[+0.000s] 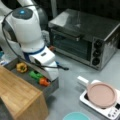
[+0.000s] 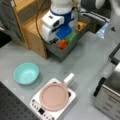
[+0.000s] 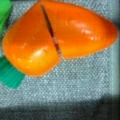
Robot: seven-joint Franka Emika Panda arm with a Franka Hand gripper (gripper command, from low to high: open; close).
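An orange toy carrot (image 3: 57,37), split into two halves with green leaves (image 3: 10,75) at its left end, lies on grey fabric and fills the wrist view. In both front views it lies in a grey tray (image 1: 51,88) (image 2: 62,53), carrot (image 1: 44,81) (image 2: 62,44) beside a green vegetable (image 1: 35,74) (image 2: 72,37) and a yellow pepper (image 1: 21,67) (image 2: 80,25). My gripper (image 1: 52,75) (image 2: 53,40) hangs low over the tray, right above the carrot. Its fingers do not show in the wrist view.
A wooden shelf (image 1: 20,96) (image 2: 31,22) adjoins the tray. A toaster oven (image 1: 85,37) (image 2: 110,87) stands on the grey table. A pink pan (image 1: 101,95) (image 2: 53,96) rests on a white hotplate (image 1: 110,112) (image 2: 37,106). A teal bowl (image 2: 26,73) (image 1: 75,116) sits nearby.
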